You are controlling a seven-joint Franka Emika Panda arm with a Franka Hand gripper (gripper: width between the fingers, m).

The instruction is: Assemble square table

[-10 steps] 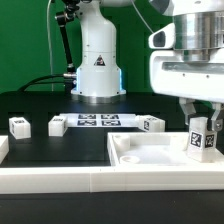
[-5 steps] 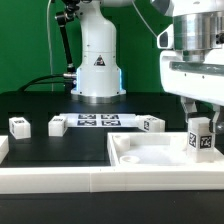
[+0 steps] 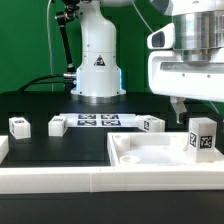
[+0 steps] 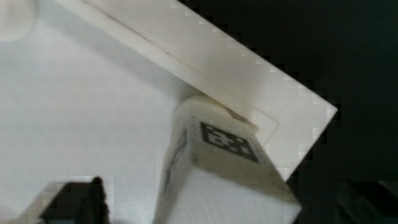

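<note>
The white square slab point(image 3: 150, 156) lies at the exterior view's right, low in the picture. One white tagged leg block point(image 3: 201, 137) stands upright on its corner at the exterior view's right. My gripper point(image 3: 200, 108) hangs just above that leg, open and holding nothing. In the wrist view the leg point(image 4: 222, 150) rises from the slab's corner point(image 4: 107, 110) between my spread fingers point(image 4: 75, 200), with gaps on both sides. My gripper point(image 4: 222, 208) is centred over it.
Three loose leg blocks point(image 3: 18, 124), point(image 3: 57, 125), point(image 3: 151, 124) sit on the black table behind the slab. The marker board point(image 3: 100, 121) lies before the robot base point(image 3: 97, 62). A long white rail point(image 3: 50, 178) runs along the front.
My gripper has let go of the upright leg. The leg stays standing on the slab.
</note>
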